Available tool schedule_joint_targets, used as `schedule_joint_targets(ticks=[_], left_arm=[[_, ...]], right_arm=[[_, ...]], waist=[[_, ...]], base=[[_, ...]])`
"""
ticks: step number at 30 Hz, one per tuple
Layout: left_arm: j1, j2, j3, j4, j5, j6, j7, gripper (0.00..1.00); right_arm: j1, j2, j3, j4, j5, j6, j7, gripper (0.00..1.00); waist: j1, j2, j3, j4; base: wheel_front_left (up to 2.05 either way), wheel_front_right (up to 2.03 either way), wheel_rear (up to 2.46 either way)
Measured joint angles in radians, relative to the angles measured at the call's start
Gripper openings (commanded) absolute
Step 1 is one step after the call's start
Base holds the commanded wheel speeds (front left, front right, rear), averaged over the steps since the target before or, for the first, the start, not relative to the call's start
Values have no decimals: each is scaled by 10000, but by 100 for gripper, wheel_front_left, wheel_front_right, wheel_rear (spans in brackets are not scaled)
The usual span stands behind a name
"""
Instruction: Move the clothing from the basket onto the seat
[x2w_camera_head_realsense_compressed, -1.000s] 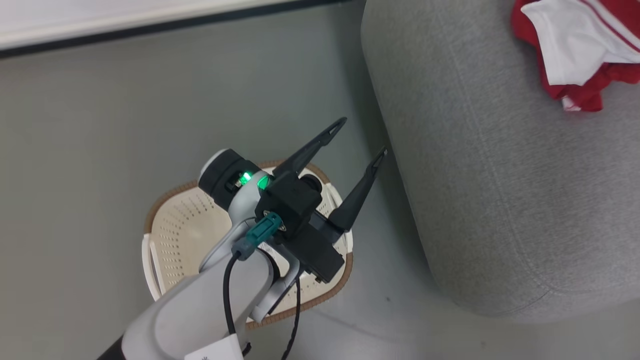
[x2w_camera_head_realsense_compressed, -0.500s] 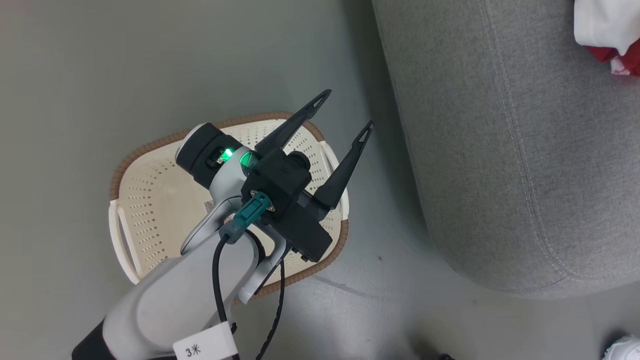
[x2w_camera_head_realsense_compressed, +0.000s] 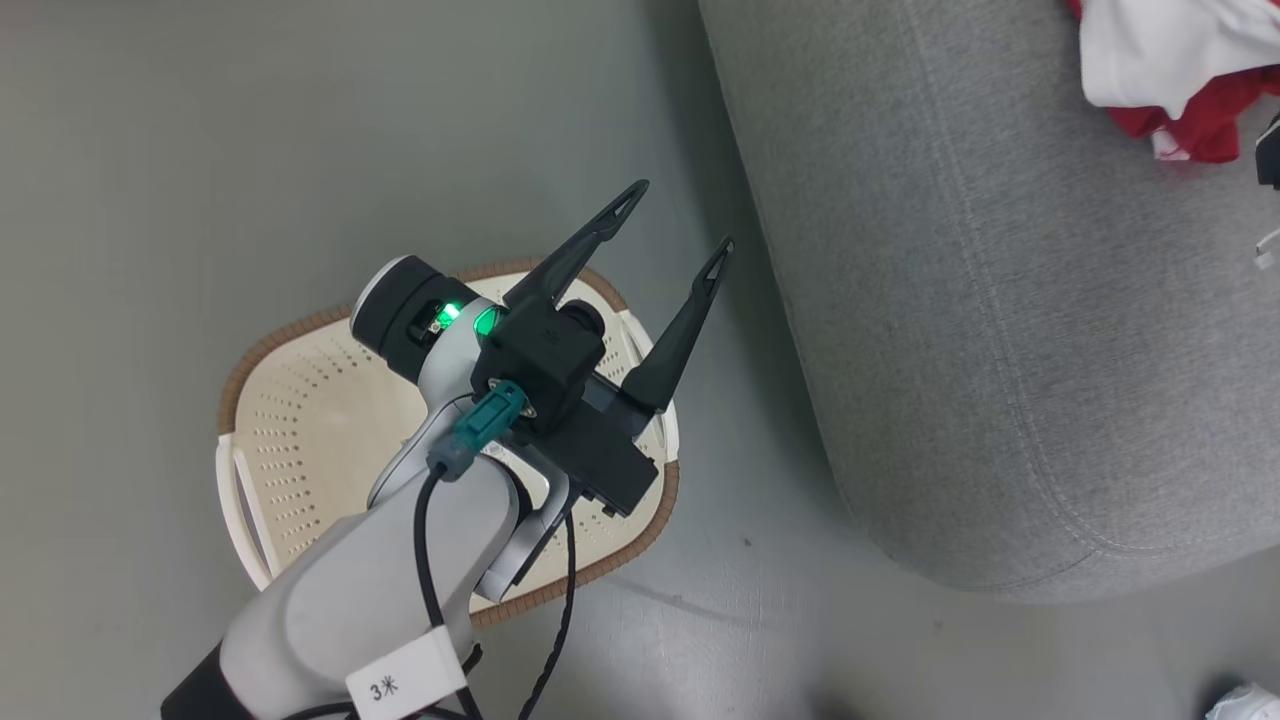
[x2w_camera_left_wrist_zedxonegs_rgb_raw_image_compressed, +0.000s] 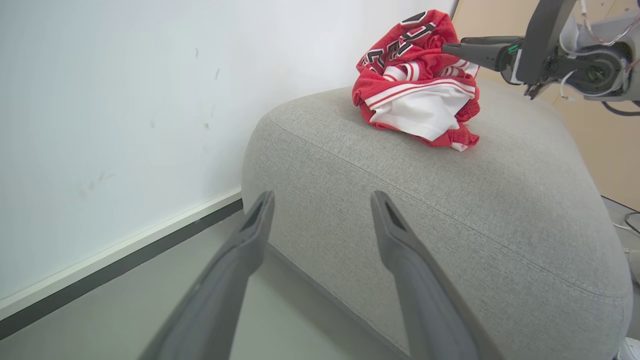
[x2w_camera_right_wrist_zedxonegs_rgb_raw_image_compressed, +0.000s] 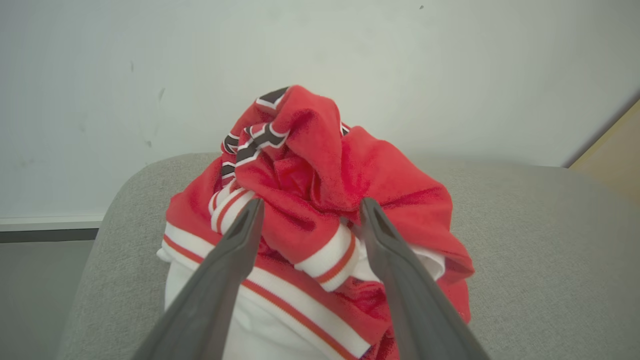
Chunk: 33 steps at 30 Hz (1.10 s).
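The clothing (x2w_camera_head_realsense_compressed: 1150, 60) is a crumpled red and white heap lying on the grey seat (x2w_camera_head_realsense_compressed: 980, 300), at the far right of the head view. In the right wrist view my right gripper (x2w_camera_right_wrist_zedxonegs_rgb_raw_image_compressed: 311, 202) is open, its fingers spread on either side of the top of the clothing (x2w_camera_right_wrist_zedxonegs_rgb_raw_image_compressed: 320, 180). The left wrist view shows the right gripper (x2w_camera_left_wrist_zedxonegs_rgb_raw_image_compressed: 450, 49) tip at the heap's upper edge (x2w_camera_left_wrist_zedxonegs_rgb_raw_image_compressed: 415, 85). My left gripper (x2w_camera_head_realsense_compressed: 680, 218) hangs open and holds nothing above the cream basket (x2w_camera_head_realsense_compressed: 270, 340), whose visible perforated bottom is bare. My arm hides part of the basket.
The basket stands on grey floor just left of the seat's rounded corner (x2w_camera_left_wrist_zedxonegs_rgb_raw_image_compressed: 280, 165). A white wall with a dark baseboard (x2w_camera_left_wrist_zedxonegs_rgb_raw_image_compressed: 125, 260) runs behind. A small white object (x2w_camera_head_realsense_compressed: 1245, 700) lies at the floor's lower right corner.
The head view has shifted between frames. My left gripper stays open over the basket. A dark part of the right arm now shows at the right edge beside the clothing.
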Motion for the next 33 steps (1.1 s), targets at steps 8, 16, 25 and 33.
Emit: schedule_joint_targets(ticks=[8,16,25,33], left_arm=[[204,-303,328,719,-447,-8,-479,100],[702,-449,792,1524,-746,15,-779,100],[1765,-420,1448,2334,-1189,104,-993,100],[2944,-343,2104,2803,-1624,180,-1058,100]], right_arm=[[408,59,138,192,-96,71,-90,100],[1345,424,184,40,-90,73,-98,100],[2976,1034,42,-746,92,71,-98,100],[4719,1628,-31,-1580,127,-173,-98,100]], waist=[[-1,0,-910,11],[-2,-3,-2001,222],[-3,-3,-3259,702],[-3,-3,-4403,1247]], base=[[0,0,0],[0,0,0],[0,0,0],[0,0,0]])
